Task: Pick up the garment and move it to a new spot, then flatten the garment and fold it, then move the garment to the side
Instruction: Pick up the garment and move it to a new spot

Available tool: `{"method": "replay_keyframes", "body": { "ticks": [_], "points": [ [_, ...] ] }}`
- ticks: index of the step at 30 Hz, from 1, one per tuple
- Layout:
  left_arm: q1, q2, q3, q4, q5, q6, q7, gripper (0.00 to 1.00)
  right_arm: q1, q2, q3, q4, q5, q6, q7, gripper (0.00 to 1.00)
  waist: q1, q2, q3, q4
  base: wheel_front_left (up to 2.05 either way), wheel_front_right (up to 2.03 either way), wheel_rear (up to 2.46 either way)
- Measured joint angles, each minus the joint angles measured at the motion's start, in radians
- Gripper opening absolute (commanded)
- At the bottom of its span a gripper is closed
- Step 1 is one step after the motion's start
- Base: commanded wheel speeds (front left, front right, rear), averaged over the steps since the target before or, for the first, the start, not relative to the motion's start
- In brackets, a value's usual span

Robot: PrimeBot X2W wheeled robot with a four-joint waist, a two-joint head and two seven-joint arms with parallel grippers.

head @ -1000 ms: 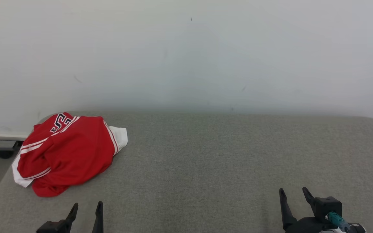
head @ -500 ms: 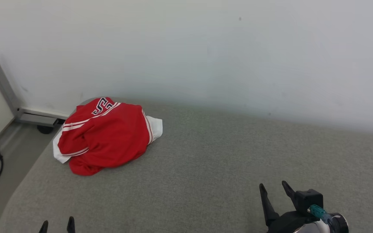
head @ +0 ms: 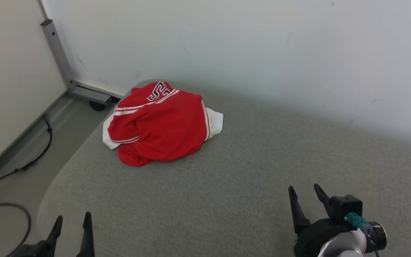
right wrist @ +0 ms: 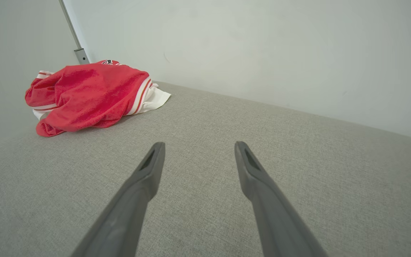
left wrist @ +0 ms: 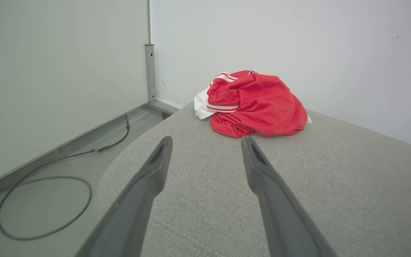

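Observation:
The garment (head: pixel 161 123) is a crumpled red jersey with white stripes, a white hem and dark lettering, lying in a heap at the far left corner of the grey cushioned surface (head: pixel 227 185). It also appears as a red heap (left wrist: pixel 257 103) in the left wrist view and at the upper left (right wrist: pixel 87 94) in the right wrist view. My left gripper (head: pixel 72 220) stands open at the lower left, well short of the garment, with nothing between its fingers. My right gripper (head: pixel 303 191) is open at the lower right, far from the garment and empty.
A white wall (head: pixel 244 46) runs behind the surface. A grey metal post (head: pixel 57 53) on a wheeled base stands by the left wall. Dark cables (head: pixel 20 167) lie on the floor beyond the surface's rounded left edge (head: pixel 54 185).
The head camera has turned left, so the garment now sits nearer the picture's middle and the floor, post and cables have come into view. The garment lies as before; both grippers stay open.

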Motion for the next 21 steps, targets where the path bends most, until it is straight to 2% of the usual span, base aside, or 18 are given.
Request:
{"method": "replay_keyframes", "body": {
  "ticks": [5, 10, 17, 21],
  "points": [
    [-0.028, -0.005, -0.014, 0.011, -0.001, -0.003, 0.021, 1.00, -0.019, 0.000, -0.002, -0.002, 0.000, 0.000, -0.002, 1.00, 0.0000, 0.0000, 0.034, 0.062, 0.00, 0.00, 0.00],
    [-0.135, -0.014, -0.061, 0.044, -0.002, -0.051, 0.062, 1.00, -0.011, -0.006, -0.009, -0.018, 0.000, -0.001, -0.007, 1.00, 0.0000, 0.0000, 0.059, 0.090, 0.00, 0.00, 0.00],
    [-0.321, -0.053, -0.115, 0.165, -0.023, -0.123, 0.167, 1.00, 0.047, -0.016, -0.009, -0.069, -0.007, -0.009, -0.006, 1.00, 0.0001, 0.0000, 0.088, 0.106, 0.00, 0.00, 0.00],
    [-0.392, -0.055, -0.091, 0.239, -0.066, -0.135, 0.233, 1.00, 0.050, -0.023, 0.009, -0.128, -0.034, -0.009, 0.007, 1.00, 0.0000, 0.0000, 0.111, 0.093, 0.00, 0.00, 0.00]
  ]
}}
